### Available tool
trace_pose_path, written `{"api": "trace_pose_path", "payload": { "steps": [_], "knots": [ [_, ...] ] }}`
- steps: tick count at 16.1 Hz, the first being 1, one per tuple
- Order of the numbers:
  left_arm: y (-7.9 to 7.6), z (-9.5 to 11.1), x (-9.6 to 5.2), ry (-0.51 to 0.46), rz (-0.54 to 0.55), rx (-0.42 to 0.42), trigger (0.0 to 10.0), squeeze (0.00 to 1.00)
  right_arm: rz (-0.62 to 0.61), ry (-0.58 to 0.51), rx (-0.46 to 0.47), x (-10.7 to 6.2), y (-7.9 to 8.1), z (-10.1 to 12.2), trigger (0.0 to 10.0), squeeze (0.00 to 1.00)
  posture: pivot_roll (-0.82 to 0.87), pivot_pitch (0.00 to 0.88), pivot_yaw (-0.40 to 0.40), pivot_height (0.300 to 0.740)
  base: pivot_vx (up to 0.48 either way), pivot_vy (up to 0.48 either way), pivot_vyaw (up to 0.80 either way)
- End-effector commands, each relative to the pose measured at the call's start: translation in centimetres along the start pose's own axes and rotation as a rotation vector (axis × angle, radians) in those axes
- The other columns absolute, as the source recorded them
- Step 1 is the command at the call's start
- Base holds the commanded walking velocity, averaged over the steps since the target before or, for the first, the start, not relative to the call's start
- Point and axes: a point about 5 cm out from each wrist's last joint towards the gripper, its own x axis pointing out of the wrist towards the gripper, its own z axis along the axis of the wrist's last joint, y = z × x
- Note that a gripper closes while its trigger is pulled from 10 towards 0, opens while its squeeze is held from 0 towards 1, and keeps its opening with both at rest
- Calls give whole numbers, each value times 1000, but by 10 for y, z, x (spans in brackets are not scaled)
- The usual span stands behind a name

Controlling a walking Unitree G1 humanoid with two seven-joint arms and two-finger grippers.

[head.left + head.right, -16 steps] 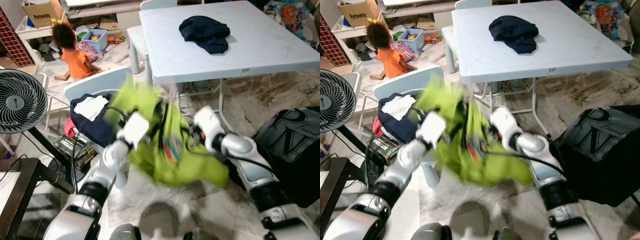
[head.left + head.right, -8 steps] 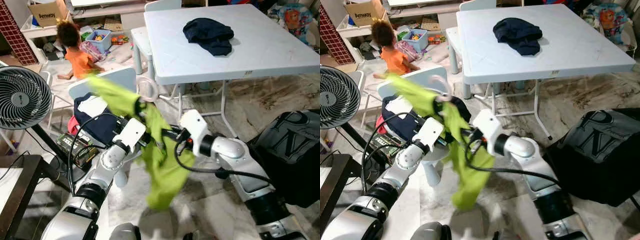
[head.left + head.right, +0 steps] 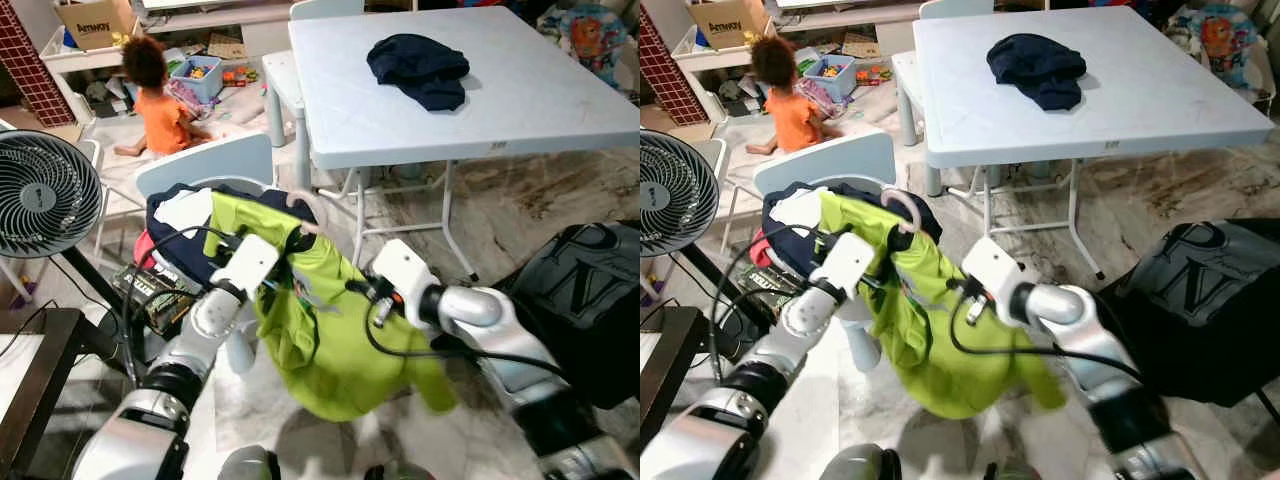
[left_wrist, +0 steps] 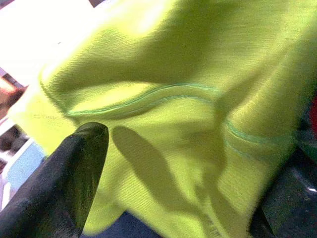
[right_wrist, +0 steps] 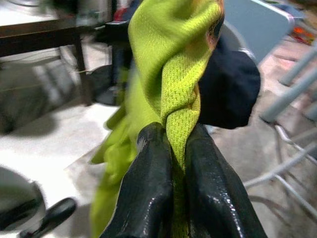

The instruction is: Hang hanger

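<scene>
We've got both arms up in front of us with a lime-green shirt (image 3: 330,330) stretched between them. Our right gripper (image 5: 171,144) is clamped on a bunched fold of that shirt, the cloth squeezed tight between its two black fingers (image 5: 148,188). Our left gripper (image 3: 272,262) sits at the upper end of the garment, buried in green fabric; one black finger (image 4: 64,183) shows against the cloth, and we cannot tell whether that gripper is pinching anything. Just above the left gripper a pale hanger (image 3: 902,207) pokes its hook out of the shirt's neck, so the shirt hangs from it and drapes down below both grippers toward the floor.

Beyond the left gripper stands a light blue chair (image 3: 200,165) heaped with dark and white clothes (image 3: 180,215). Farther out past both grippers is the white worktop (image 3: 540,90) with a navy garment (image 3: 420,65) lying on it. To the left gripper's outer side a fan (image 3: 40,195) stands, and a child in orange (image 3: 160,105) sits on the floor beyond it. A black bag (image 3: 585,290) sits to the right gripper's outer side.
</scene>
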Motion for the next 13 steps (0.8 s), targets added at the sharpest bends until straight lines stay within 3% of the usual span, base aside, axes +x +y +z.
{"api": "trace_pose_path", "payload": {
  "steps": [1,6,9,10,11,12,13],
  "knots": [
    [13,3,3,5,51,14,10000,0,76,-26,-42,-10,3,5,10000,0,-64,0,18,740,0,0,0],
    [15,2,3,3,46,0,10000,0,11,92,-92,-36,-22,-17,10000,0,-70,0,24,740,0,0,0],
    [-15,7,3,-20,-112,-66,10000,0,-241,-61,-49,-14,-42,9,10000,0,-68,0,27,740,0,0,0],
    [-36,9,1,-31,-234,-76,10000,0,-293,-165,41,1,-40,24,10000,0,-64,0,25,740,0,0,0],
    [-47,10,-1,-40,-296,-65,10000,0,-313,-233,109,10,-35,33,10000,0,-64,0,25,740,0,0,0],
    [-53,12,-3,-51,-326,-56,10000,0,-294,-270,138,17,-28,39,10000,0,-61,0,26,740,0,0,0],
    [-52,13,-3,-64,-317,-55,10000,0,-256,-264,110,23,-19,39,10000,0,-57,0,26,740,0,0,0]
  ]
}}
